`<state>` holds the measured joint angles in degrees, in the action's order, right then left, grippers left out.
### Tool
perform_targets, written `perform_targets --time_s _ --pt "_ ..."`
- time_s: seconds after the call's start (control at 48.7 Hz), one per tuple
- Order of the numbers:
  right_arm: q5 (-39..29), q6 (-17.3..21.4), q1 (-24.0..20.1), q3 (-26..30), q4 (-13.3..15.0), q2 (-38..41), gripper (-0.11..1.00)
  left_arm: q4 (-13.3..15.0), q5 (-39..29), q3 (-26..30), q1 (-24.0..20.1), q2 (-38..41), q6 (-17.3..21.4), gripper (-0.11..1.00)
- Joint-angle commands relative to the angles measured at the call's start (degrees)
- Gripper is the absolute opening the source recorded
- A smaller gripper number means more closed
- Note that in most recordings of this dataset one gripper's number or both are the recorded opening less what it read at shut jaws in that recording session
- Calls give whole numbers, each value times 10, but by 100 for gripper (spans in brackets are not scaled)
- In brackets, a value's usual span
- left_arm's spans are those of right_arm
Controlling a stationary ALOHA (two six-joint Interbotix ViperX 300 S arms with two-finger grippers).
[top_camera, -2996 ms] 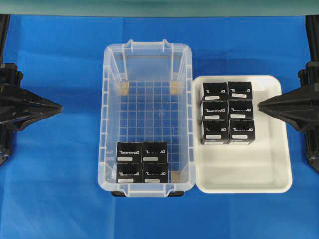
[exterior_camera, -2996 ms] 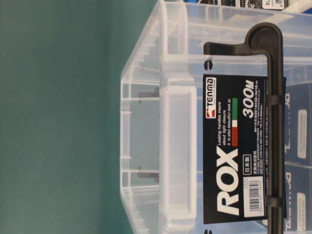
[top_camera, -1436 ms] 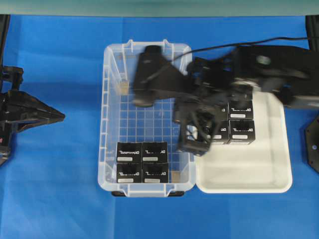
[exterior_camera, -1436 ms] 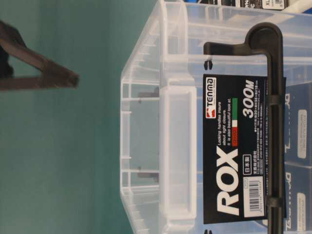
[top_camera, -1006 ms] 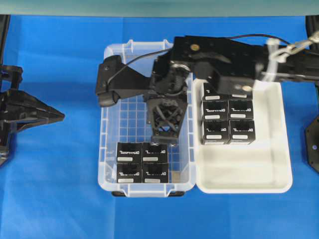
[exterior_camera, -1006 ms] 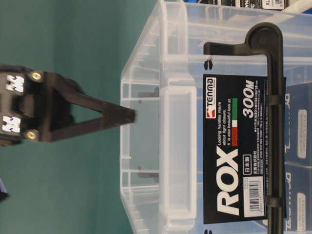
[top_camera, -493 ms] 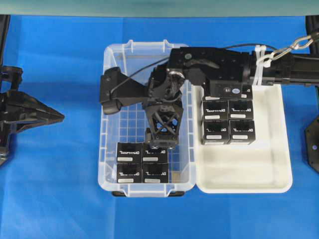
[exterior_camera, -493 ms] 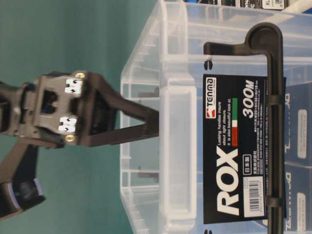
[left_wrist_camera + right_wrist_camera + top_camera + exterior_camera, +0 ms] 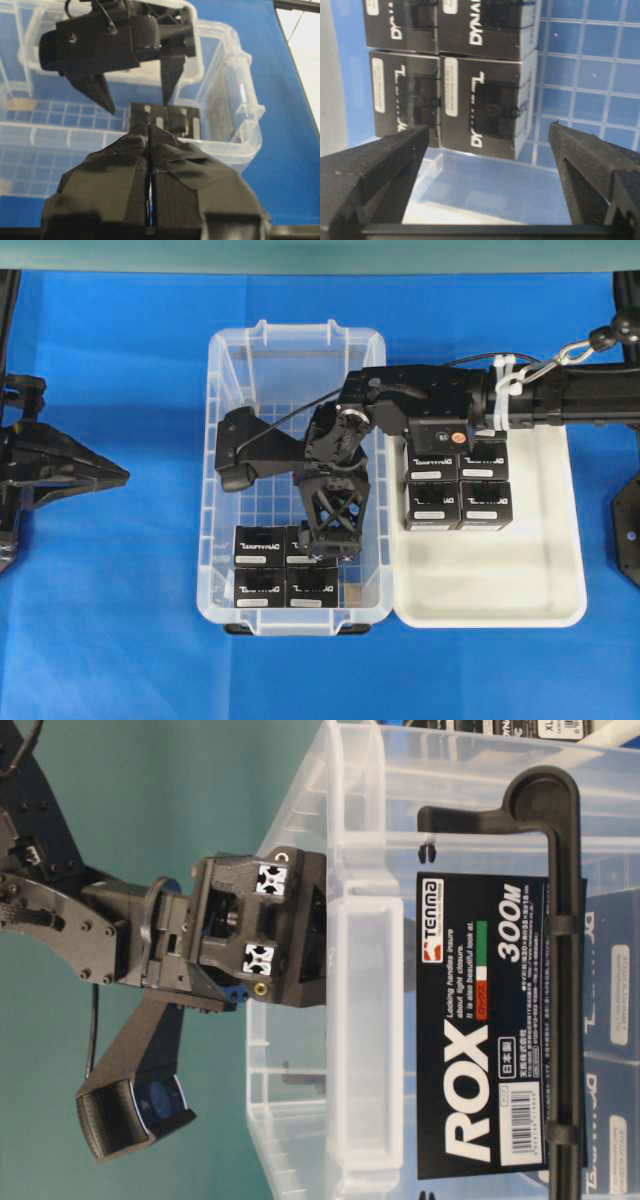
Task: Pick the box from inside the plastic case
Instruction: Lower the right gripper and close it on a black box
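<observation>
Right claw (image 9: 322, 543): we saw it spread wide inside the plastic case (image 9: 215, 490), just above the far-right box (image 9: 311, 544) of four.
Boxes: clustered at the case's near end.
Left claw (image 9: 118, 476): pressed together, parked left over the desk (image 9: 120, 640).

Black box (image 9: 312, 545) sits upright in clear plastic case (image 9: 225, 440), near end, around the middle.

black white-lettered box (image 9: 311, 540), clear grid-floored plastic case (image 9: 225, 440), blue table (image 9: 120, 620)
</observation>
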<state>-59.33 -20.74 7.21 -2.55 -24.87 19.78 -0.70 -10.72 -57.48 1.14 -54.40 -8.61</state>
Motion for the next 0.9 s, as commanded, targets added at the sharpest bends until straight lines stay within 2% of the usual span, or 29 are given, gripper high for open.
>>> perform_targets --time_s 0.0,0.287,0.636,0.882 --pt "7 -5 -6 -1 -5 9 99 -2 3 17 1 4 0 -3" --pt "43 -8 -10 -2 -5 33 99 -2 3 17 1 4 0 -3" --pt "54 -7 -12 -5 -3 53 99 -2 -8 15 -4 4 1 -3" --pt "75 -4 13 -2 6 54 99 -2 -21 14 -6 4 3 -3"
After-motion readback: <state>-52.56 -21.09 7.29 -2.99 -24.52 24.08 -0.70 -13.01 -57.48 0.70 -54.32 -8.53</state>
